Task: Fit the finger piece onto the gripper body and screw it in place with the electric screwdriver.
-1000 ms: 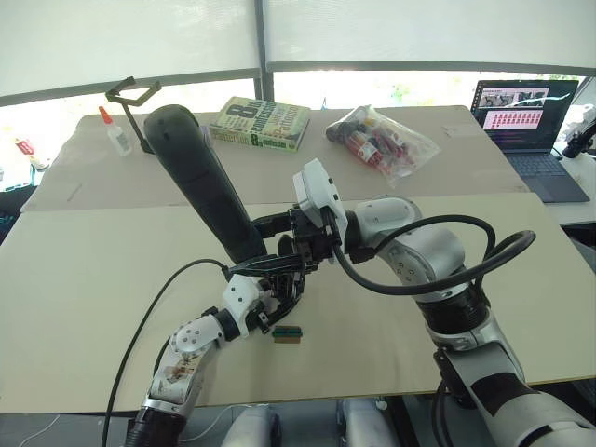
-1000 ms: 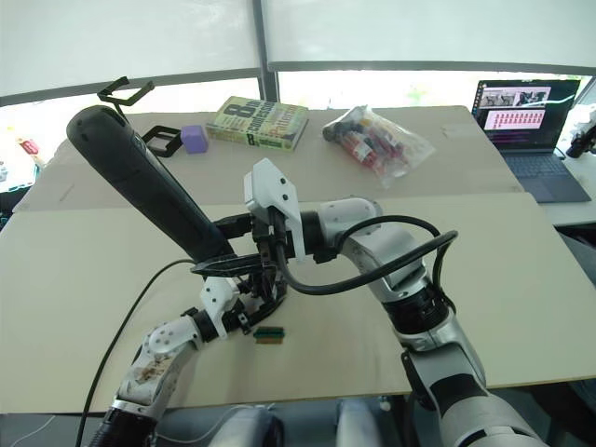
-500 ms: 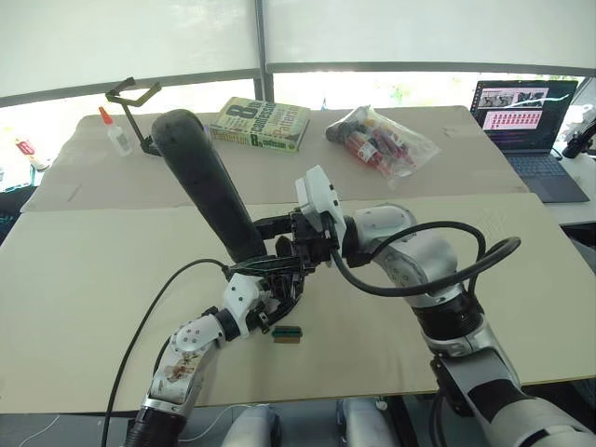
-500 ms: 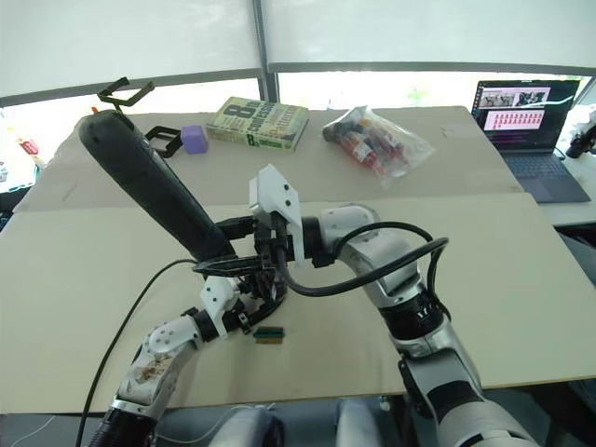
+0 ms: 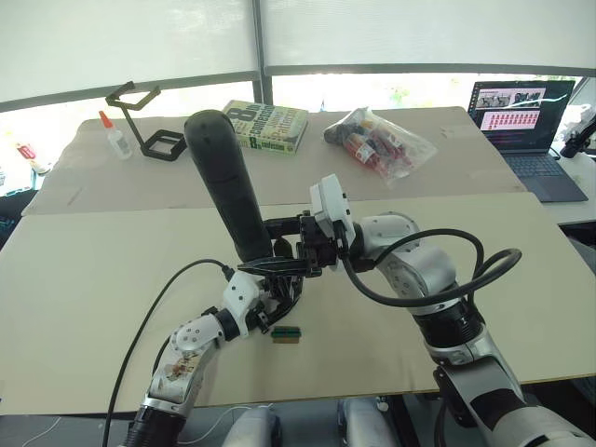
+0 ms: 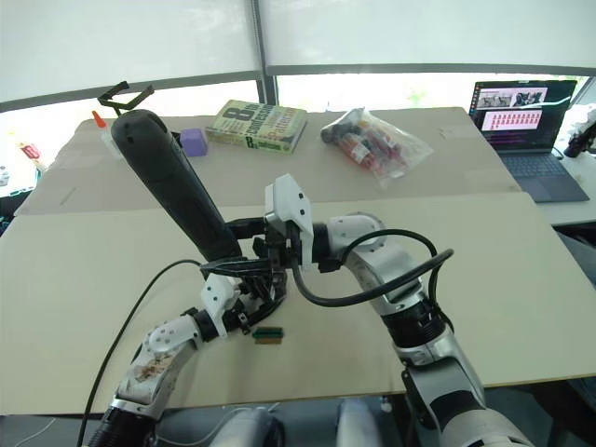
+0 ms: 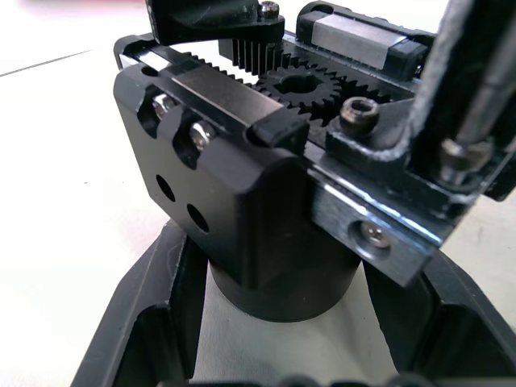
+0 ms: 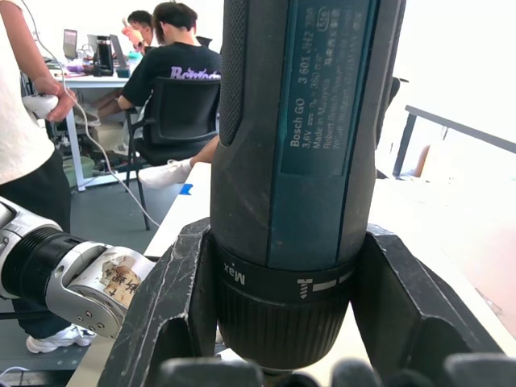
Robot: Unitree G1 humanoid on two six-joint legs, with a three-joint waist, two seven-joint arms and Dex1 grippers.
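A pale beige desk (image 5: 84, 279) made of two boards runs under bright shaded windows; along its far side lie a green book (image 5: 265, 126), a clear bag of coloured markers (image 5: 377, 140), a glue bottle (image 5: 114, 135), black wire stands (image 5: 144, 116) and a small purple block (image 6: 193, 141), with an open laptop (image 5: 526, 116) at the far right. The right wrist view looks past the desk to people at other workstations, one seated in a black shirt. Near the middle of the desk's near board, the left gripper (image 5: 275, 303) has its jaws closed around the gripper body (image 7: 266, 201), a chunky black assembly with a round base, exposed toothed gears, a rack strip and silver screw heads on its brackets; the base sits between the two black fingers (image 7: 141, 322). The right gripper (image 5: 296, 244) reaches in from the right with its jaws clamped on the electric screwdriver (image 5: 228, 186), a thick black, blue-tinted cylinder with printed lettering. It slants up and away to the left, rounded end highest, its thin bit pointing down into the gripper body. A tiny green-and-brown block (image 5: 287, 333) lies on the desk just on the near side of the left gripper. The finger piece cannot be picked out in the cluster.
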